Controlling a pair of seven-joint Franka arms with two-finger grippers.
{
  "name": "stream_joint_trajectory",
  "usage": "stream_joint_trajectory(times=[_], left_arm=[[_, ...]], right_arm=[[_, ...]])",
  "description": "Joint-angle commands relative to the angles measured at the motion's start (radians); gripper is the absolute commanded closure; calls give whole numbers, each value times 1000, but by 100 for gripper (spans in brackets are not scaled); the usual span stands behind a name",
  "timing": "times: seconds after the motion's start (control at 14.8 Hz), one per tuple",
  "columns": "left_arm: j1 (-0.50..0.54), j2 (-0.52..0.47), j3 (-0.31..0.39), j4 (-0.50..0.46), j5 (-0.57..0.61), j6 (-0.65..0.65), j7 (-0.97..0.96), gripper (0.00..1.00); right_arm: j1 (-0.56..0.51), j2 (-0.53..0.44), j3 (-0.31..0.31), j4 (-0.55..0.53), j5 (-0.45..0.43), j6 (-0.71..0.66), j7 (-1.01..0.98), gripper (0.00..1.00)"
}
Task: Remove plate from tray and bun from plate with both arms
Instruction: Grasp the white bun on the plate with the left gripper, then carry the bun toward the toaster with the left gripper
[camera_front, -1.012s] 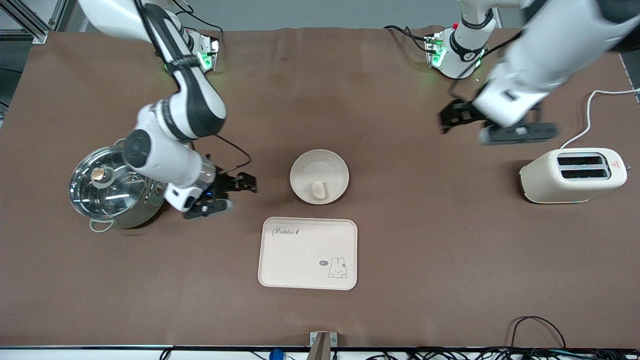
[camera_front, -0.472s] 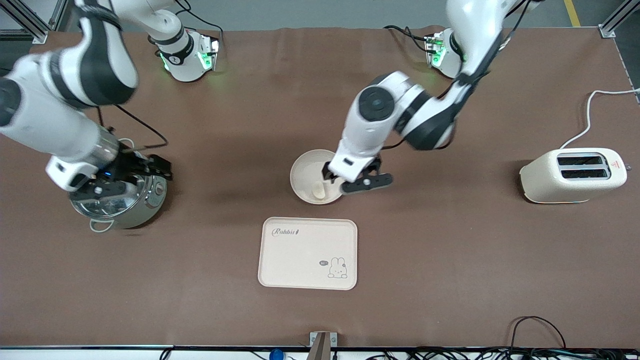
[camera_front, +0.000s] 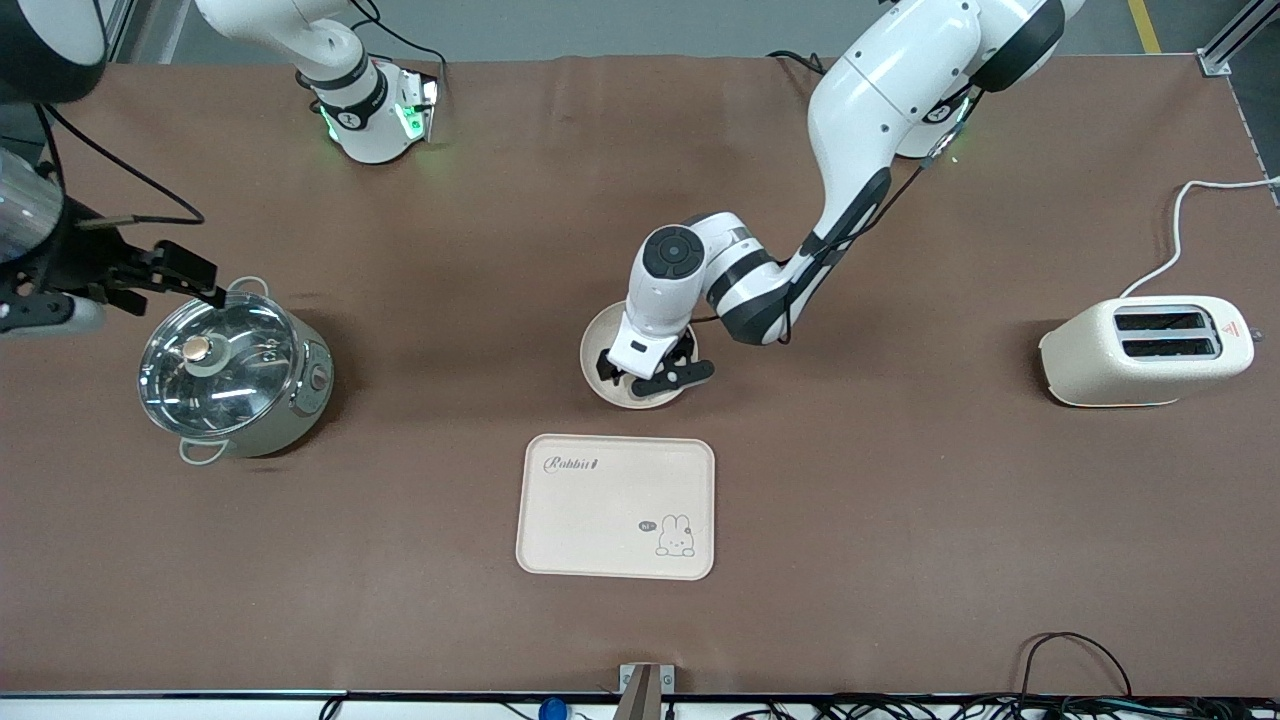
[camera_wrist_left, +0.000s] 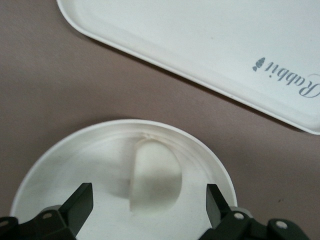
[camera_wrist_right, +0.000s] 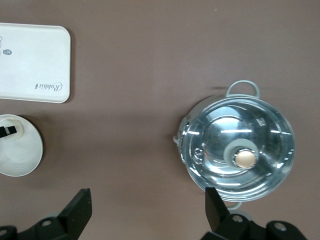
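The round cream plate (camera_front: 592, 345) sits mid-table, just farther from the front camera than the rabbit tray. The pale bun (camera_wrist_left: 152, 172) lies in the plate (camera_wrist_left: 75, 165); in the front view the left hand hides it. My left gripper (camera_front: 645, 375) is low over the plate, open, with the bun between its fingers (camera_wrist_left: 147, 195), not touching them. My right gripper (camera_front: 125, 295) is open and empty, high above the table beside the pot at the right arm's end. Its wrist view (camera_wrist_right: 147, 200) shows bare table under it and the plate (camera_wrist_right: 17, 152).
The cream tray with rabbit print (camera_front: 615, 505) lies nearer the front camera than the plate. A steel pot with a glass lid (camera_front: 230, 375) stands toward the right arm's end. A cream toaster (camera_front: 1145, 350) with a cord stands toward the left arm's end.
The left arm swung from near the toaster to the plate and lowered over the bun. The right arm drew back from beside the plate, past the pot, and rose.
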Motion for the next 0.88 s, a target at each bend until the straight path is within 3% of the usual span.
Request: stream_joint_trajectory(times=[0.0,0.2,0.27,0.54,0.81], left_arm=[[-57,33,53,24,22,58,-42,9],[-69,33,75,24,20,61,-42,63],[-71,30,75,24,19,59,-45,76],[-66,3,75,20,25,26,-51,100],[-8,-99,63,24,13,-190,68,100]], right_arm=[[-82,-49,65,11,-50,-38,-11,0],[-219,-84,168,8,-71,-67,-80,0],[-251,-89,189,8,-72,-83,-82,0],[-340,-92,257,9,-73,-93,-84,0],[-342,-89,258,12,-75,-100,-82,0]])
